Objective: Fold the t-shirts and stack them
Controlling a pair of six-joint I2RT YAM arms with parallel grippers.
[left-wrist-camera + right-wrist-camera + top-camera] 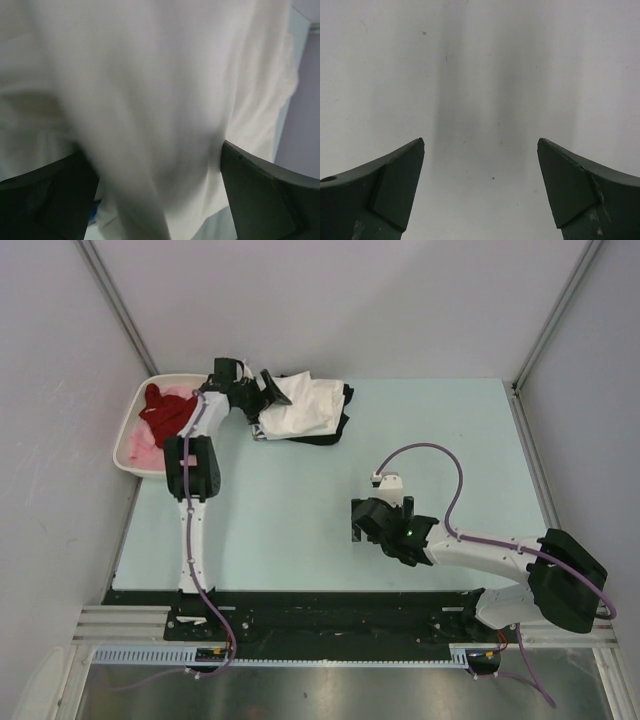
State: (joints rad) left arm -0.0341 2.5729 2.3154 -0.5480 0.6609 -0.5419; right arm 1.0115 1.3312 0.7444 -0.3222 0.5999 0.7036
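A cream-white t-shirt (305, 408) lies crumpled on a black t-shirt (338, 430) at the far middle of the table. My left gripper (268, 395) is at the white shirt's left edge. In the left wrist view its fingers (260, 195) stand wide apart, with blurred white cloth (160, 100) between and beyond them, and a small blue mark (94, 214) shows low on the left. A dark red t-shirt (165, 412) and a pink t-shirt (140, 448) lie bunched in the basin. My right gripper (357, 524) is open and empty over bare table (480, 100).
The white oval basin (132, 410) stands at the far left corner, next to the left arm's elbow. Grey walls close in the table on three sides. The pale green table top (430, 440) stretches right of the shirts.
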